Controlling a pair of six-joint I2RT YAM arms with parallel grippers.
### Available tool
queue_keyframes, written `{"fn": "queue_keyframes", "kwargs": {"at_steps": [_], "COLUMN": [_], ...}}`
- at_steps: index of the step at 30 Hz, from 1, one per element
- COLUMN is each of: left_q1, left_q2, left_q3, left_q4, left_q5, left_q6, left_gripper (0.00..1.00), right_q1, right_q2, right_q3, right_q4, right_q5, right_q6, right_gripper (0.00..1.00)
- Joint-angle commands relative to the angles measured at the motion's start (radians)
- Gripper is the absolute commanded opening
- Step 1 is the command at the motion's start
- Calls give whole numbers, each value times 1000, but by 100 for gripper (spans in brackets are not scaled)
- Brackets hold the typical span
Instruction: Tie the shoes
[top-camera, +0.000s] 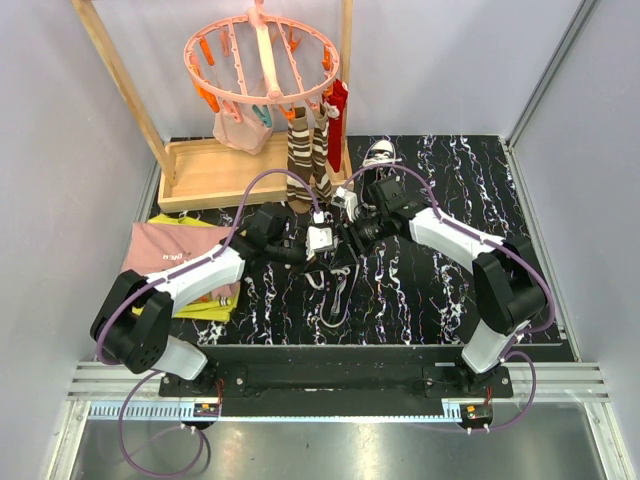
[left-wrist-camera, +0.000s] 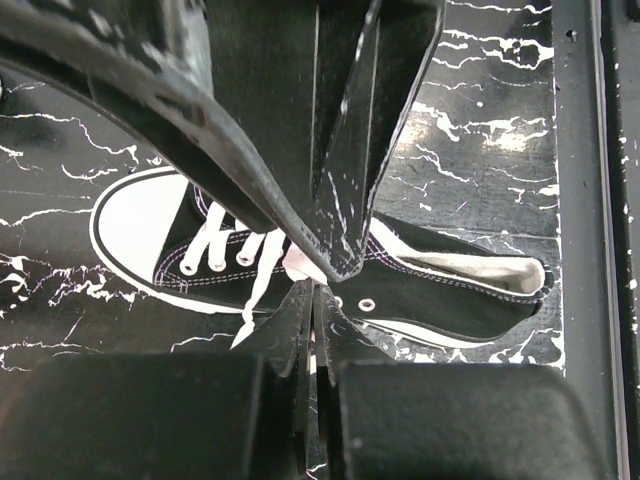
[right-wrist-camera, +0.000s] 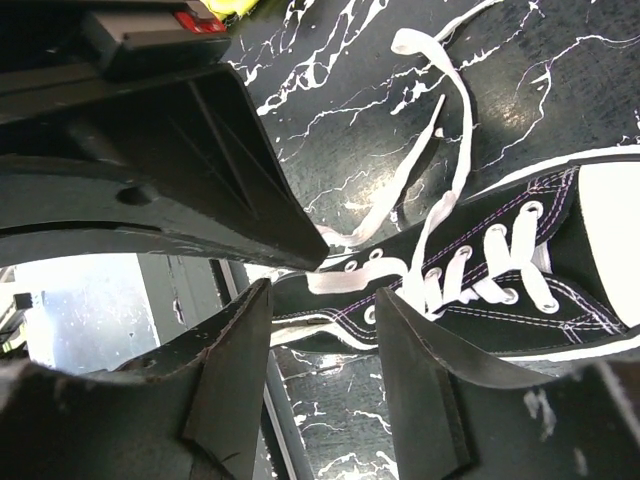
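Note:
One black sneaker (top-camera: 338, 285) with a white toe cap lies on the dark marbled table (top-camera: 430, 290) under both grippers. It shows in the left wrist view (left-wrist-camera: 430, 290) and the right wrist view (right-wrist-camera: 520, 290). Its white laces (right-wrist-camera: 445, 110) trail loose over the table. My left gripper (top-camera: 318, 241) is shut, with a strip of white lace (left-wrist-camera: 298, 262) running into its tips (left-wrist-camera: 312, 298) just above the eyelets. My right gripper (top-camera: 352, 237) is open and empty (right-wrist-camera: 322, 300), facing the left one over the shoe. A second sneaker (top-camera: 380, 152) stands at the back.
A wooden rack (top-camera: 215, 170) with a pink peg hanger (top-camera: 262, 55) stands at the back left, brown striped socks (top-camera: 305, 150) hanging from it. Pink and yellow cloths (top-camera: 175, 255) lie at the left edge. Grey walls close in both sides.

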Motion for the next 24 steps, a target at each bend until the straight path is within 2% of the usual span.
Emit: {"fn": "queue_keyframes", "kwargs": {"at_steps": [1, 6, 9, 10, 12, 13, 14, 15, 16, 19, 23, 24], "left_q1": [4, 4, 4, 4, 4, 6, 7, 10, 23, 90, 210, 225], "left_q2": [8, 16, 22, 24, 28, 28, 27, 25, 17, 1, 10, 19], "left_q3": [44, 53, 56, 58, 63, 64, 64, 63, 72, 96, 148, 164], "left_q4": [72, 72, 71, 66, 54, 39, 32, 22, -12, -102, -245, -335], "left_q5": [43, 49, 50, 49, 47, 47, 46, 37, 27, 6, -31, -51], "left_q6": [-14, -17, -16, -13, -5, 4, 7, 12, 19, 76, 252, 300], "left_gripper": [0, 0, 0, 0, 0, 0, 1, 5, 17, 42, 54, 56], "right_q1": [14, 19, 19, 21, 19, 19, 19, 19, 19, 19, 19, 19], "right_q2": [13, 27, 27, 25, 19, 19, 13, 10, 8, -2, -11, -13], "right_q3": [7, 16, 20, 18, 12, 9, 4, 1, -2, -11, -23, -23], "right_q4": [16, 25, 32, 33, 36, 36, 38, 38, 39, 38, 39, 38], "right_q5": [2, 2, 3, 6, 11, 14, 14, 19, 22, 28, 28, 31], "right_q6": [-26, -23, -24, -26, -29, -32, -33, -36, -36, -46, -52, -53], "right_gripper": [53, 49, 36, 28, 20, 9, 4, 0, 0, 0, 0, 0]}}
